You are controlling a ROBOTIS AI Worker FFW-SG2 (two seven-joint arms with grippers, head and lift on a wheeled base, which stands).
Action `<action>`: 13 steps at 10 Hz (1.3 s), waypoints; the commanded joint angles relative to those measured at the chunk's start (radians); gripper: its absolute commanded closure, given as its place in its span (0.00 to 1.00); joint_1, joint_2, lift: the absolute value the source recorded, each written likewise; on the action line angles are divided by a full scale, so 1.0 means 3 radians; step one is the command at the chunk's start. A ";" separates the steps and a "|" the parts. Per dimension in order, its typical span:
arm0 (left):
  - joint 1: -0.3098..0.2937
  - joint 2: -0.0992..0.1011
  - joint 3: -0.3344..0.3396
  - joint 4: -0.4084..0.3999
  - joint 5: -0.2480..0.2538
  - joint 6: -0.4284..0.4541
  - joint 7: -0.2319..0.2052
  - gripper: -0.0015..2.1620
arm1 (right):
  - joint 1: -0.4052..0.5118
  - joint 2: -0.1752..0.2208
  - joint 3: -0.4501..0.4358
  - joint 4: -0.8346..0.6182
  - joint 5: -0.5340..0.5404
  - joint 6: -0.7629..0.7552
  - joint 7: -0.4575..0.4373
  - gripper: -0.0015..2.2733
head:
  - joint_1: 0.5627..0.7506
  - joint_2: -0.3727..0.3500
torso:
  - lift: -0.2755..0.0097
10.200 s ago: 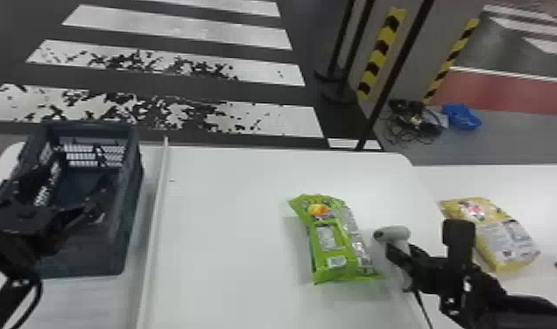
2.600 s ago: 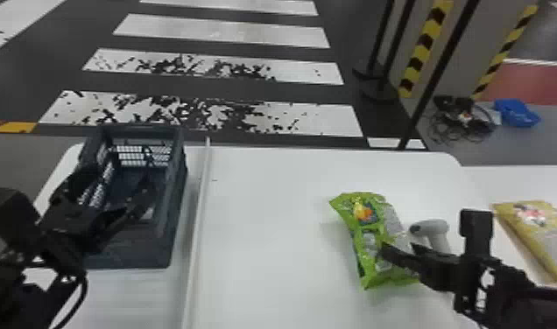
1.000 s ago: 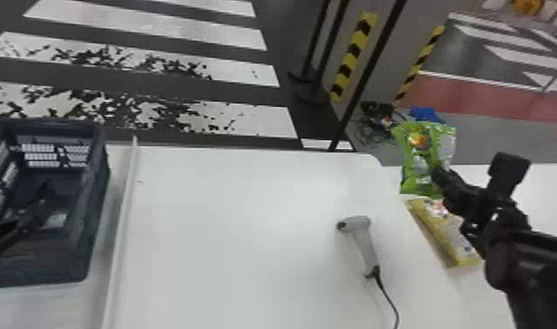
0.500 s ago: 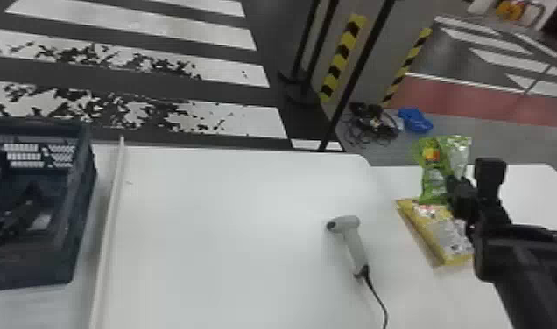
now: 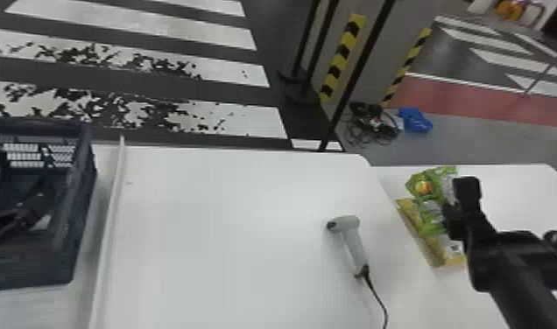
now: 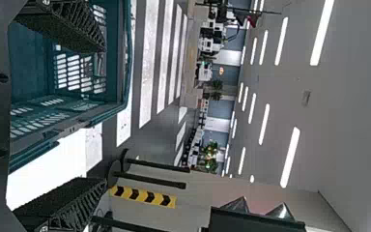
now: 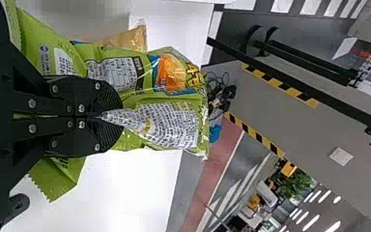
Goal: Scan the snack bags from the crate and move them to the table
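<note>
head view: the right hand (image 5: 452, 209), beyond the scanner (image 5: 354, 245), is closed on the green snack bag (image 5: 430, 210), its film bunched between the fingers. the pinch takes a fold of the packet and leaves the rest loose, probably because a soft packet gives no firm edge to hold. it is held over the side worktop (image 5: 509, 197), overlapping the yellow snack bag (image 5: 435, 247) from above; whether the two touch, i cannot tell. that side looks like the place for scanned goods, so setting the green one down there seems the step in hand. let go too high, it might slide off the lower packet.

the scanner lies on the main worktop (image 5: 247, 218), its cord (image 5: 375, 293) trailing toward the near edge, likely left between crate and drop place to be within reach of both. the crate (image 5: 78, 227) stands on the other side of a pale rail (image 5: 109, 232), and the left hand (image 6: 101, 115) is there with its fingers wide apart, perhaps ready for another pick.

counted: two snack bags, one green and one yellow; one scanner; one crate; two hands, one loaded; two worktops. what the crate holds, i cannot tell.
</note>
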 commanded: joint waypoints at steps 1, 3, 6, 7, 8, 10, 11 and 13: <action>-0.0004 0.0000 -0.0014 0.0002 -0.0001 0.0000 0.0000 0.02 | -0.0007 0.0005 -0.0015 -0.0009 -0.0058 0.0027 0.0003 0.99 | 0.70 0.03 | 0.63; -0.0004 -0.0005 -0.0024 -0.0018 -0.0001 0.0000 0.0000 0.02 | 0.0045 0.0020 -0.0036 -0.0152 -0.0073 0.0098 0.0013 0.00 | 0.70 0.03 | 0.63; 0.0001 0.0000 -0.0029 -0.0044 -0.0001 0.0000 0.0005 0.02 | 0.0290 0.0061 -0.0210 -0.0955 -0.0318 0.0927 0.0008 0.02 | 0.70 0.03 | 0.63; 0.0006 0.0000 -0.0024 -0.0059 -0.0001 0.0010 0.0005 0.02 | 0.0433 0.0127 -0.0291 -0.1375 -0.0431 0.1172 0.0008 0.02 | 0.70 0.03 | 0.63; 0.0006 0.0000 -0.0029 -0.0085 -0.0001 0.0010 0.0010 0.02 | 0.0643 0.0209 -0.0424 -0.1871 -0.0615 0.1407 0.0013 0.02 | 0.70 0.03 | 0.63; 0.0016 0.0000 -0.0029 -0.0095 -0.0001 0.0021 0.0015 0.02 | 0.0980 0.0485 -0.0639 -0.2735 -0.0988 0.1663 0.0018 0.02 | 0.70 0.03 | 0.63; 0.0021 0.0000 -0.0040 -0.0100 -0.0006 0.0021 0.0020 0.02 | 0.1093 0.0649 -0.0634 -0.3077 -0.1096 0.1694 0.0029 0.02 | 0.70 0.03 | 0.63; 0.0021 -0.0005 -0.0075 -0.0115 -0.0031 0.0031 0.0031 0.02 | 0.1170 0.0961 -0.0470 -0.3353 -0.1126 0.1663 0.0157 0.03 | 0.70 0.06 | 0.63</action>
